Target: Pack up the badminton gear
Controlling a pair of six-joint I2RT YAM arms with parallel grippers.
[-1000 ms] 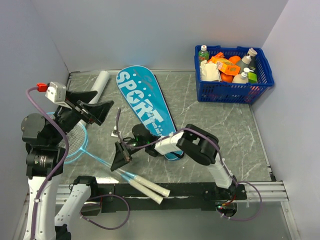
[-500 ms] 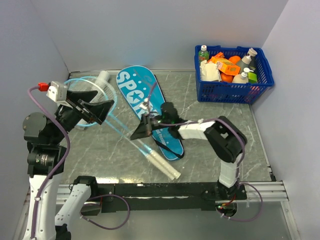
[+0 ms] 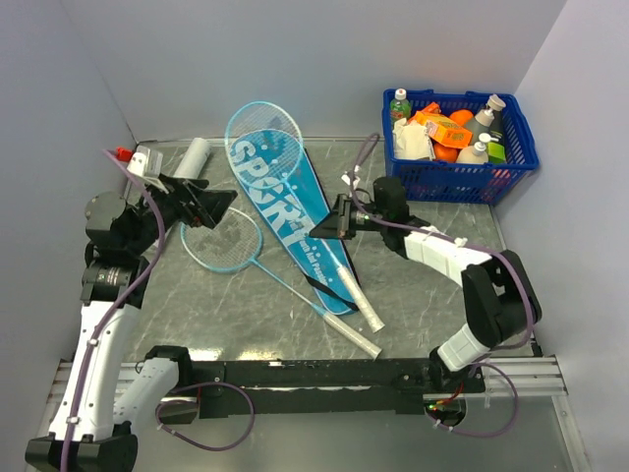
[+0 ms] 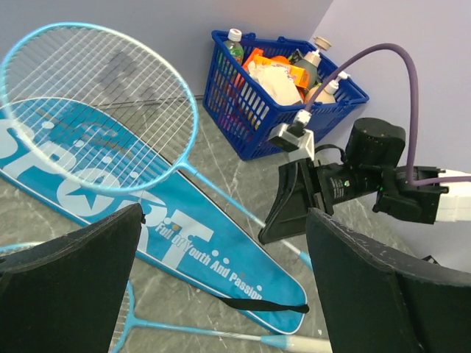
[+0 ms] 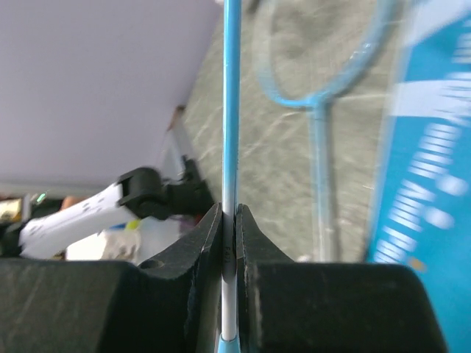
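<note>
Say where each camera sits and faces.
Top external: above and behind, looking down on the table; left arm and right arm show.
Left wrist: on the left arm, facing teal bag, blue basket, right gripper; own open fingers show.
Right wrist: looks along the held racket's shaft; own fingers clamp it.
Shared: top and left wrist both show bag, basket.

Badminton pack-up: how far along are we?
Done: nothing packed; the bag lies flat with both rackets outside it. In hand: the right end effector pinches one racket by its shaft, head over the bag. To do: the other racket on the table; left end effector open.
</note>
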